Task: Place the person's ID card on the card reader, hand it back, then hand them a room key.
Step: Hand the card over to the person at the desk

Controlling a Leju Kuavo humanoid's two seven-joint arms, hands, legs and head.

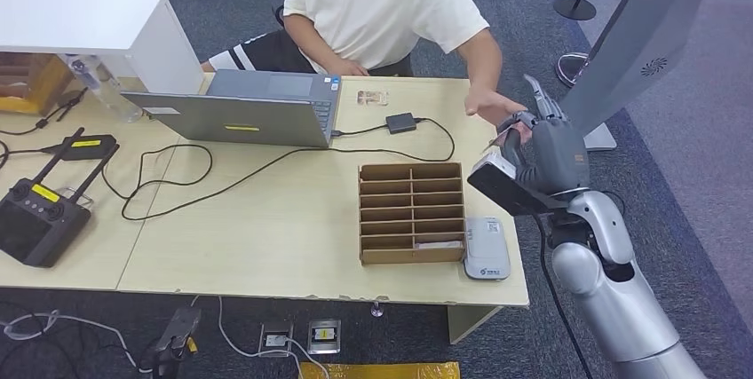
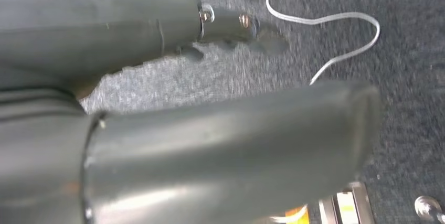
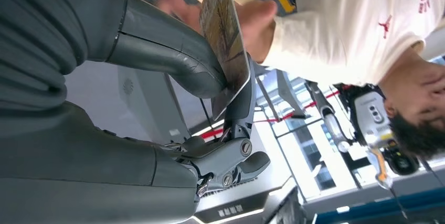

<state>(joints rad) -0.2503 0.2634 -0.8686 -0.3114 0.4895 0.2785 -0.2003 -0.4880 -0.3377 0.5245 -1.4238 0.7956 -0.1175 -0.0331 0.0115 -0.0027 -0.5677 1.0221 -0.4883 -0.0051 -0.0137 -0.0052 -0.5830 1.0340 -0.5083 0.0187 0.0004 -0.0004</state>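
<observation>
Right robot hand (image 1: 543, 155) is raised just off the worktop's (image 1: 266, 219) edge, past the organizer's (image 1: 412, 212) far corner. Its thumb and fingers (image 3: 173, 61) pinch a card (image 3: 225, 35) held on edge; in the right wrist view the person's hand (image 3: 252, 19) touches the card's opposite end. In the head view the person's hand (image 1: 488, 106) reaches in just beyond the robot hand, and the card itself is hard to make out there.

Left robot hand (image 2: 210, 150) hangs over grey carpet (image 2: 409, 77) with a white cable (image 2: 336, 24) lying on it. The blurred close view does not show whether its fingers are apart or curled.

Largest to smallest on the worktop, all placed relative to the cardboard organizer:
- Laptop (image 1: 240, 113): beyond the organizer, toward the person (image 1: 382, 6), lid open.
- Organizer: brown, slotted; one card lies in a near slot.
- Card reader (image 1: 486, 248): grey, touching or just beside the organizer's near corner on the right-arm side.
- Black adapter (image 1: 400, 122): beyond the organizer, near the laptop, cable attached.
- Small card (image 1: 372, 97): beyond the adapter, near the worktop's far edge.
</observation>
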